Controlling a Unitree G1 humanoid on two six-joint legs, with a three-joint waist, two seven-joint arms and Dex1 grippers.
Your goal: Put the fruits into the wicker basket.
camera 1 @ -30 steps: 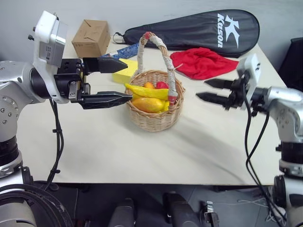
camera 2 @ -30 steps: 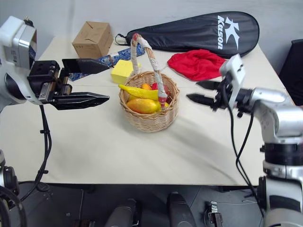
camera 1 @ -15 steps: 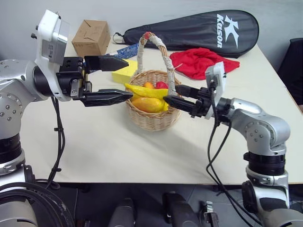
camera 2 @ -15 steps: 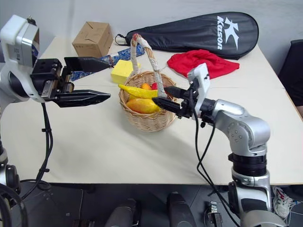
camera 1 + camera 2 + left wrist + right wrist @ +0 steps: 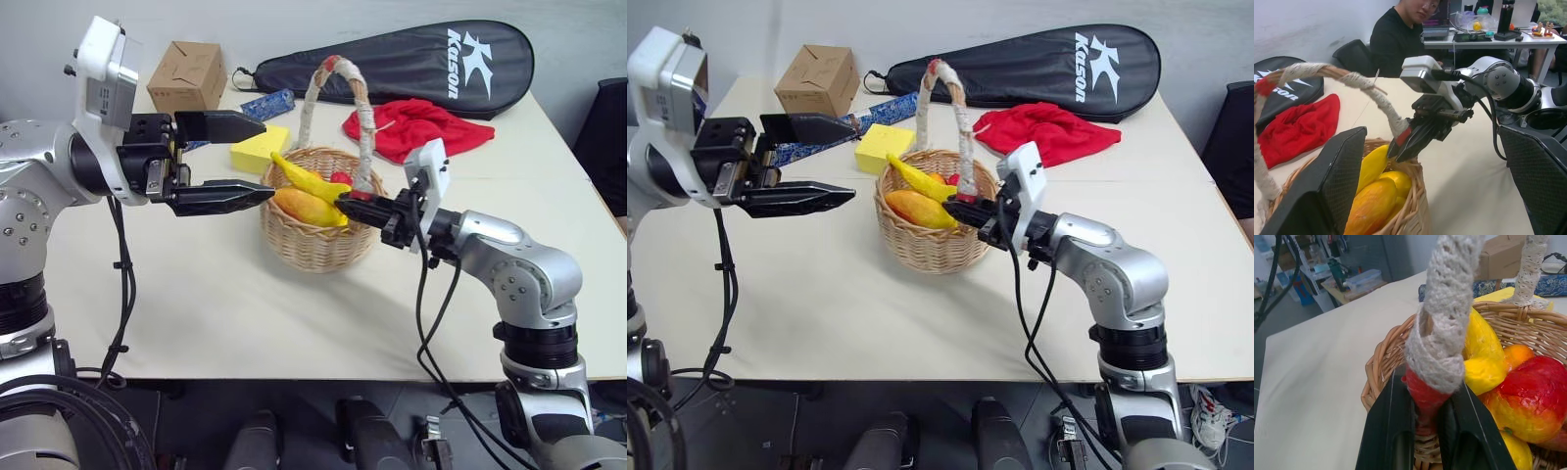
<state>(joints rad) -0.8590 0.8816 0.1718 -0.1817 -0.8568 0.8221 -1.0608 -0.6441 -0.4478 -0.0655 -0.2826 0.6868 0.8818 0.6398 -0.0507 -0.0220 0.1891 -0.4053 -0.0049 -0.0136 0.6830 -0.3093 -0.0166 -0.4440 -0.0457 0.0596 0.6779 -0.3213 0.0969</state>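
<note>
**Basket loaded; right hand clamped on handle base**

The wicker basket (image 5: 318,220) stands near the middle of the tabletop (image 5: 294,313), upright on its base. Inside it lie the fruits: a banana (image 5: 306,179), an orange mango (image 5: 304,207), a red-and-yellow mango (image 5: 1528,396) and a lemon (image 5: 1484,374). No fruit is visible loose on the tabletop; the loading looks finished.

The right hand (image 5: 1422,431) is closed tight on the handle (image 5: 364,117) at its lower end, where red binding meets the rim. The left hand (image 5: 240,162) hangs beside the basket with its fingers spread wide, holding nothing.

Handling assessment: the weave appears stiff yet light, and the cloth wrapping should give a non-slip purchase. The handle root is a firm point, but off-centre: a lift from there would likely tip the load. The glossy fruits look smooth and prone to roll. The handle's crown would balance better.

Beyond the basket lie a yellow sponge block (image 5: 257,152), cardboard box (image 5: 186,76), red cloth (image 5: 416,127) and racket cover (image 5: 411,61).
</note>
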